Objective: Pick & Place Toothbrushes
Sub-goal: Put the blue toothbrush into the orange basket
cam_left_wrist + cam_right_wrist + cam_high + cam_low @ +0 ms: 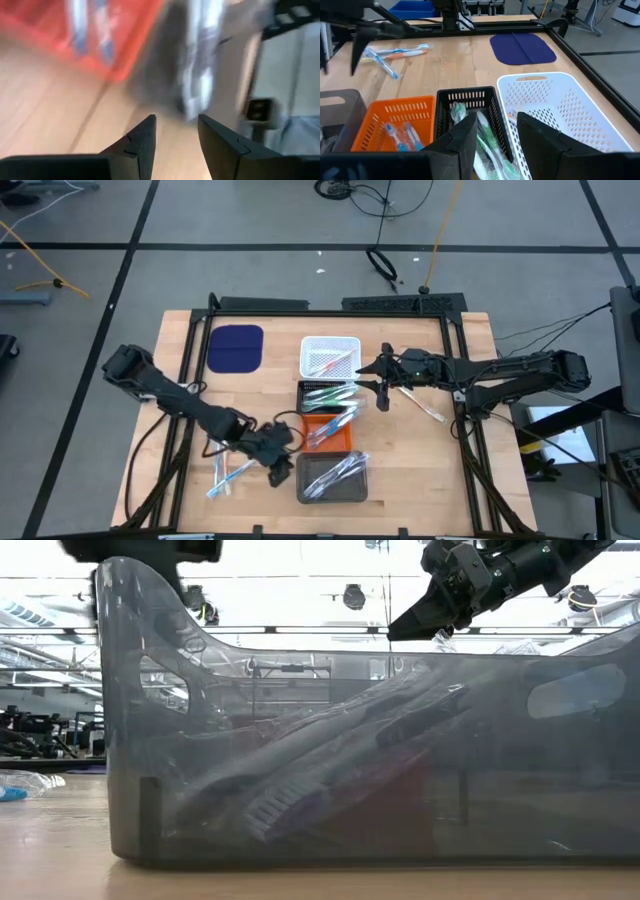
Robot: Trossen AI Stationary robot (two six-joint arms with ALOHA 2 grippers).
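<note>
Grey floor (250, 220) with dark tape lines (130, 260), loose cables (385, 265) behind the table. Low view: bright open hall, ceiling lamps (352, 595), equipment racks (40, 730) far left.

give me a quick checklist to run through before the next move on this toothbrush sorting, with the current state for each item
1. Left gripper empty: ok. Its fingers stand apart with nothing between them, beside the grey tray.
2. Right gripper empty: ok. A gap shows between its fingers and nothing is in it; it hangs over the black tray and white tray.
3. Loose toothbrushes left to pick: ok. Some lie on the table by the left arm, one more under the right arm.
4. Trays in one row, upright: ok, including the orange tray.
5. Arms apart from each other: ok.
6. Colours sorted correctly in every tray: cannot tell.
</note>
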